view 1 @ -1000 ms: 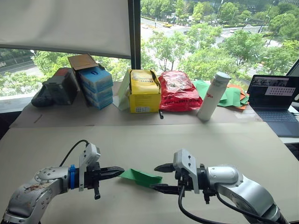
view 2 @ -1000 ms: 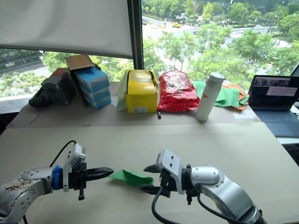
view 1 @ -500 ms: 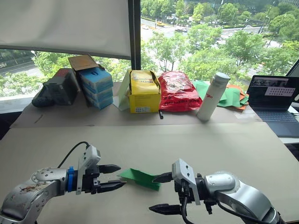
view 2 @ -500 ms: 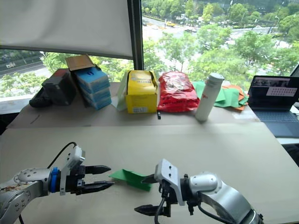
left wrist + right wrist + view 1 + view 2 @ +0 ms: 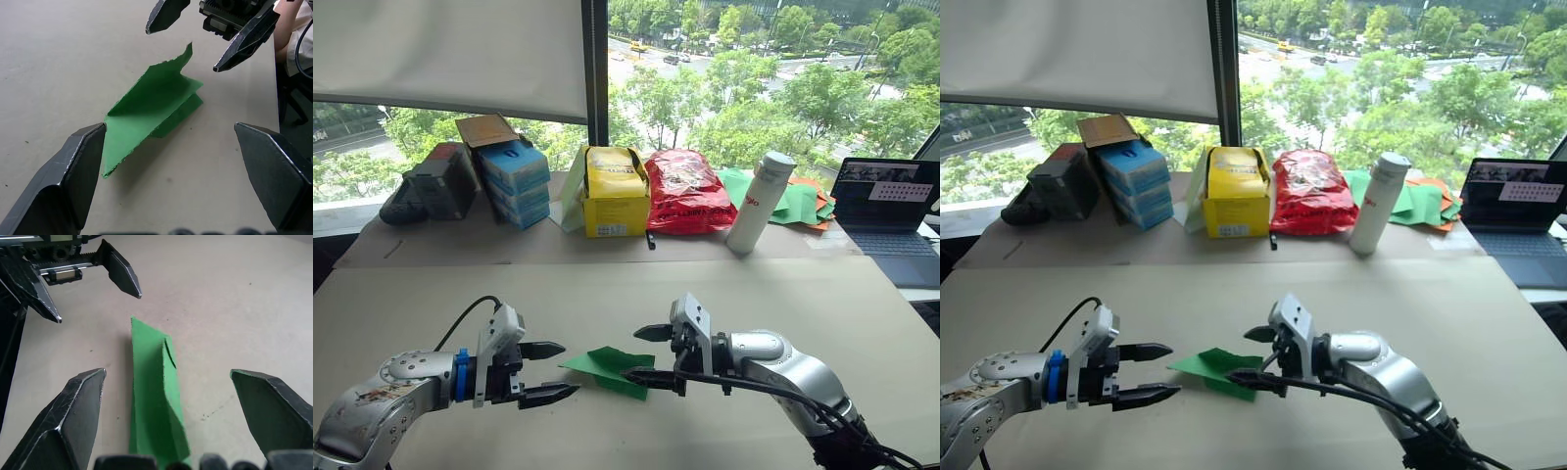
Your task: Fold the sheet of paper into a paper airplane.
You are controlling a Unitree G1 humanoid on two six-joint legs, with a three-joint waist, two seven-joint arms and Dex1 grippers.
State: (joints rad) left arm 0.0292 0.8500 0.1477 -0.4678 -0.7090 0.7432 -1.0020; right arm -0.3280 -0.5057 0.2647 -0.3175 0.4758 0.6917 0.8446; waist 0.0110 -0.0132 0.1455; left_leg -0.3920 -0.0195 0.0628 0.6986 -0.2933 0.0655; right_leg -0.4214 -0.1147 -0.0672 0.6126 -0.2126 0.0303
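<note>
The worktop [image 5: 724,294] is carrying the folded sheet of paper [image 5: 607,368], lying loose near its front edge, midway between the side edges. The right gripper [image 5: 639,353] is hovering wide open at one end, the left gripper [image 5: 553,371] wide open at the other, both empty. The paper is looking light, limp and easily crumpled; pinching along a creased edge seems safest.

The sheet of paper [image 5: 607,369] is plain green, folded into a narrow pointed wedge of several layers; it lies on the beige table [image 5: 724,294], well in from every edge and nearer the front edge than the back; one flap stands partly raised, its edge rough and torn-looking.
</note>
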